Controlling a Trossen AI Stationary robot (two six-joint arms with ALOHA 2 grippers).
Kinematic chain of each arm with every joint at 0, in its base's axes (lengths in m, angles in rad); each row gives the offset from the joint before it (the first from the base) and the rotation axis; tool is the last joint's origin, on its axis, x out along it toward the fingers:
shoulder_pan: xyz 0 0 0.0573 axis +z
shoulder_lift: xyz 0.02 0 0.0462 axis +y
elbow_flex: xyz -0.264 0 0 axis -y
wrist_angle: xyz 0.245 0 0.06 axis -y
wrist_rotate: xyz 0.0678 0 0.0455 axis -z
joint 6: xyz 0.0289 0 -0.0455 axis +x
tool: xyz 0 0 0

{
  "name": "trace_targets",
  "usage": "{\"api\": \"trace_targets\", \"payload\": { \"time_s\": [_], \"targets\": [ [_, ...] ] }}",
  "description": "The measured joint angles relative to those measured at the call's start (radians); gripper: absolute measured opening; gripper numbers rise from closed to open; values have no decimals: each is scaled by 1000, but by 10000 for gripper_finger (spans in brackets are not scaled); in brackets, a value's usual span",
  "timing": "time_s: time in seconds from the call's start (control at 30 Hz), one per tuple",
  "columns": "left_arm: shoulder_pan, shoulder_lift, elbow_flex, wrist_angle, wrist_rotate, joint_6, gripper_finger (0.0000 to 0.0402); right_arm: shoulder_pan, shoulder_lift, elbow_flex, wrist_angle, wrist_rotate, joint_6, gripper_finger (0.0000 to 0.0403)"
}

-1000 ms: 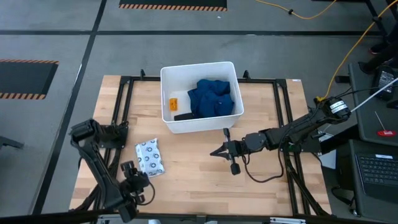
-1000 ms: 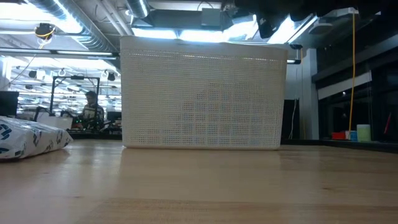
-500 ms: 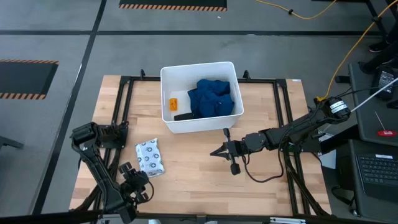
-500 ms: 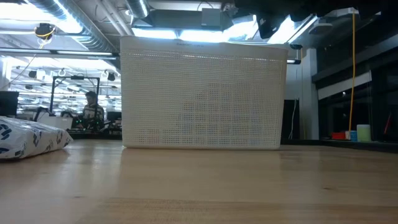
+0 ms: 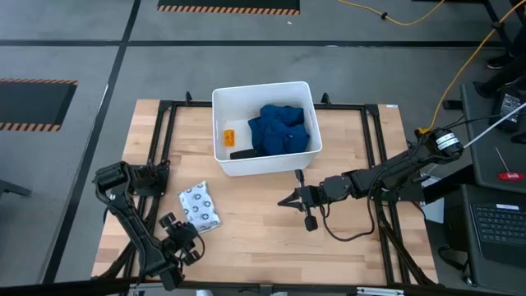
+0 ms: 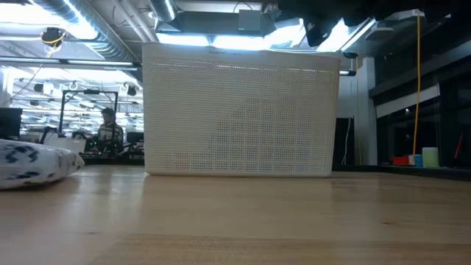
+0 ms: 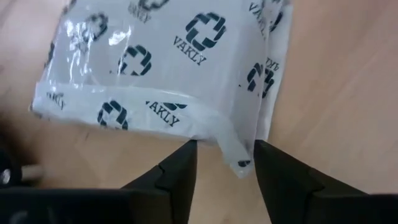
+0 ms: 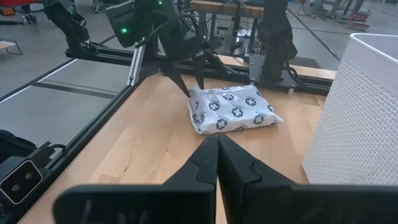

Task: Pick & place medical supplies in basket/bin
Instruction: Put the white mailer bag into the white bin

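High view: a white bin [image 5: 261, 129] sits toward the far side of a wooden table [image 5: 271, 230]. Inside lie the blue cloth [image 5: 282, 130], the orange bottle [image 5: 229, 136] and the black oblong [image 5: 242, 154]. The white packet [image 5: 199, 207] is the only supply outside, on the table near the left front. Compared with a second ago, the left gripper [image 5: 182, 234] has crept closer to the packet's near corner. The right gripper [image 5: 289, 200] waits mid-table, in front of the bin.

Low view: the packet [image 6: 37, 163] at the left edge now looks blurred and slightly shifted, which suggests the left arm has nudged it. The bin's perforated wall [image 6: 241, 120] fills the centre. Behind is a workshop with ceiling lights and a distant person.

Left wrist view: the left jaws are apart, straddling the packet's [image 7: 168, 68] sealed corner, ready to close.

Right wrist view: the right jaws are together; beyond them, the packet [image 8: 233, 109] and the left gripper [image 8: 186, 78] over it.

Three supplies are binned; the packet's pickup is starting.
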State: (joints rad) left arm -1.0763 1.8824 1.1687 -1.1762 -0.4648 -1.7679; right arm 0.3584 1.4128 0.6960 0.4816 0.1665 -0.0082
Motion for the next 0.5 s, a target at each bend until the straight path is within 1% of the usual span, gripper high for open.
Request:
{"api": "trace_targets", "payload": {
  "time_s": [0.17,0.37,0.4,0.5],
  "targets": [
    [0,0,0,0,-76,0,105,0,0,0,0,0,0,8],
    [0,0,0,0,-93,1,20,0,0,0,0,0,0,8],
    [0,0,0,0,-93,0,11,0,0,0,0,0,0,8],
    [0,0,0,-1,-94,-1,4,0,0,0,0,0,0,8]
  ]
}}
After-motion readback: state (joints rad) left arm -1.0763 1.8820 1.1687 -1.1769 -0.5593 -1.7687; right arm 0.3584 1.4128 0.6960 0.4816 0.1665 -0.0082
